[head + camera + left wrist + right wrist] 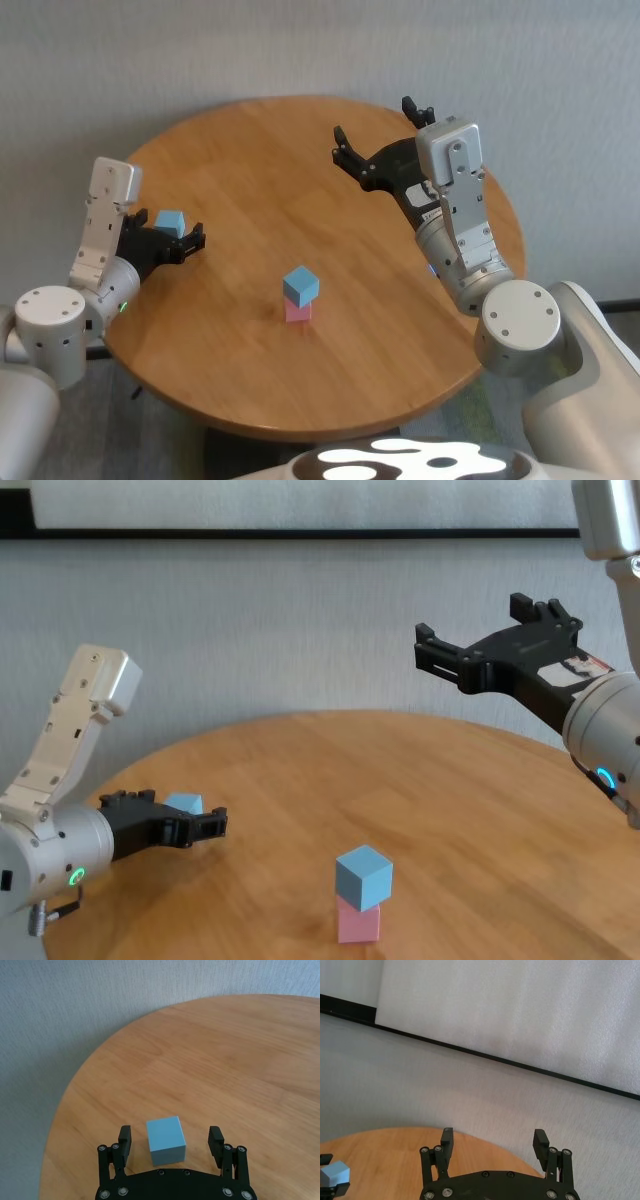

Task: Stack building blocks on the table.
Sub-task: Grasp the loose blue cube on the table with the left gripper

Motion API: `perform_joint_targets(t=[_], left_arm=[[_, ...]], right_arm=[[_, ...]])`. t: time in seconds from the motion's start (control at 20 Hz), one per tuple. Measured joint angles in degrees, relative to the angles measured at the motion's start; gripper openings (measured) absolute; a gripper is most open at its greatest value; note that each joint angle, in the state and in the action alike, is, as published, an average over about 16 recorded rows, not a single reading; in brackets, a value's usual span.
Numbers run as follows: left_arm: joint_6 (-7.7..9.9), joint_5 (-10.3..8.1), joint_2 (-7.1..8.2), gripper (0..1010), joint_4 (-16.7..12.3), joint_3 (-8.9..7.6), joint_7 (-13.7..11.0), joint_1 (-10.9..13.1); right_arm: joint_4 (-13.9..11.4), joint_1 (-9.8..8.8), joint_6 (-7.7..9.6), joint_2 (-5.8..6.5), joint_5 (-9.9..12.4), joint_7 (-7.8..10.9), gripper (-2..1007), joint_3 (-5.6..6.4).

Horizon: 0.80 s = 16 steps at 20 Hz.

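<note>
On the round wooden table (350,330) a light blue block (301,285) sits on top of a pink block (298,311), slightly turned, near the front middle. A second light blue block (170,223) rests on the table at the left, between the open fingers of my left gripper (172,233), which is low around it without closing. The left wrist view shows that block (166,1140) with gaps to both fingers of the left gripper (170,1138). High over the table's back right, my right gripper (385,135) hangs open and holds nothing.
A grey wall (300,630) runs behind the table with a dark strip (495,1058) across it. The table's left edge (60,1110) lies close to the left block. Bare wood (290,180) stretches between the two arms.
</note>
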Motion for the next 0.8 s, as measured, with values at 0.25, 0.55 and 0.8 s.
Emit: perform_joint_targets(t=[0.25,0.55,0.8], left_arm=[[-0.53,0.17,-0.18,1000,0.3,-0.18,0.0,-0.1],[-1.06,0.04,-0.31,993,0.5,-0.39,0.0,0.0],[-0.94,0.0,-0.29,946,0.4,-0.37,-0.1,0.0]], right_arm=[[0.0,0.0,0.0,0.0,0.0,0.0,1005,0.0],[0.0,0.0,0.0,0.0,0.0,0.0,1005,0.0],[0.0,0.0,0.0,0.0,0.0,0.0,1005,0.0]])
